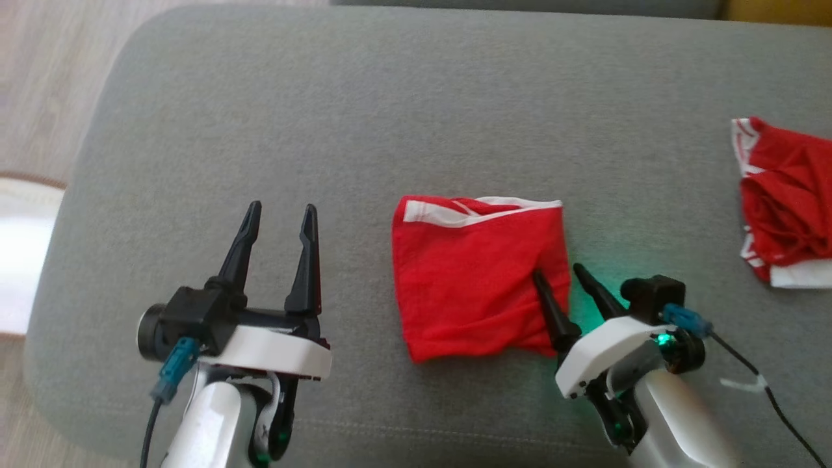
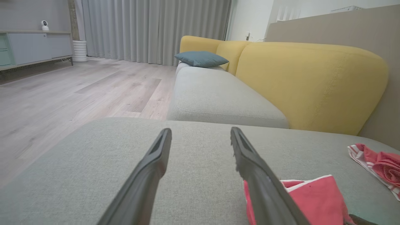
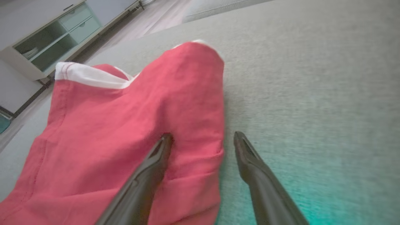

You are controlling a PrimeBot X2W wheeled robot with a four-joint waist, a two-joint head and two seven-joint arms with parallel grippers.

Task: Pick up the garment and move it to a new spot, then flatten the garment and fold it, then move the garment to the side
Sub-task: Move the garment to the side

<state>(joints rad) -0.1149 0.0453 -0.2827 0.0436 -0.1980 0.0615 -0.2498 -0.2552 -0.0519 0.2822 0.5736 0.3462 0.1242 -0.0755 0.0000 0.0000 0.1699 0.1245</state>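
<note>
The garment [image 1: 478, 283], red with a white band along its far edge, lies folded into a rough square on the grey cushion [image 1: 390, 117]. My right gripper [image 1: 558, 272] stands open at the garment's near right corner; one finger rests over the red cloth [image 3: 131, 125], the other over bare cushion beside its edge. In the right wrist view the right gripper [image 3: 203, 137] straddles that edge with nothing pinched. My left gripper [image 1: 281, 218] hovers open to the left of the garment, apart from it. In the left wrist view the left gripper [image 2: 200, 132] points across the cushion, with the garment [image 2: 312, 200] at lower right.
A second red and white garment [image 1: 783, 201] lies crumpled at the cushion's right edge. Wooden floor [image 1: 39, 78] runs along the cushion's left side. Beyond the cushion stand a grey seat [image 2: 218, 97], a yellow backrest [image 2: 312, 84] and a blue pillow [image 2: 200, 58].
</note>
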